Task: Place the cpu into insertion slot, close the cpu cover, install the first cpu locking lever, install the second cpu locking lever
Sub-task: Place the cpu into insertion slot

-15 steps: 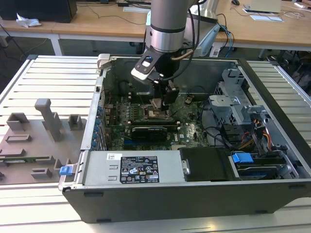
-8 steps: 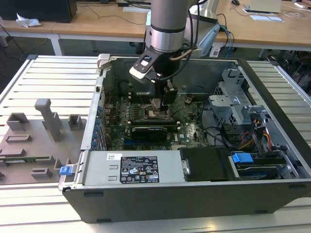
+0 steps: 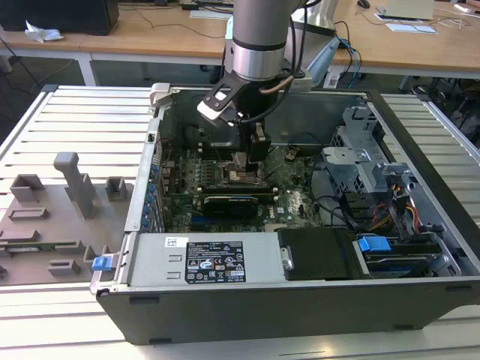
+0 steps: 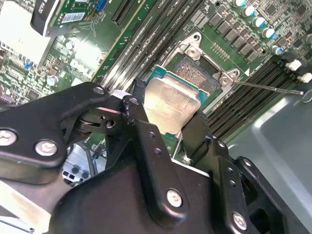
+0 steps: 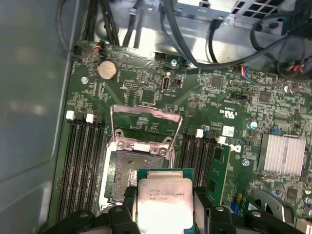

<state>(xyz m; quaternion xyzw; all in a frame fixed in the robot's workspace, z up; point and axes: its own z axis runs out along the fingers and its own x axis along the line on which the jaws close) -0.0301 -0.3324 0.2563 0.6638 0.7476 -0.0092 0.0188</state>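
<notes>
My gripper [image 3: 241,160] hangs inside the open computer case, shut on the cpu [image 5: 163,199], a small square chip with a pale metal top on a green edge. In the second wrist view the gripper [image 4: 168,111] pinches the cpu [image 4: 170,103] by two opposite sides. The chip hovers just above and partly over the insertion slot [image 5: 124,170], whose dark centre [image 4: 196,73] lies bare. The cpu cover [image 5: 146,112] stands swung up and open on the far side of the socket. A thin locking lever [image 4: 268,88] sticks out sideways from the socket's corner.
The green motherboard [image 3: 289,202] lies on the case floor, with black memory slots [image 5: 80,161] on both sides of the socket and a finned heatsink [image 5: 285,155] nearby. Cable bundles [image 5: 273,44], drive cages [image 3: 367,161] and the power supply [image 3: 202,259] crowd the case.
</notes>
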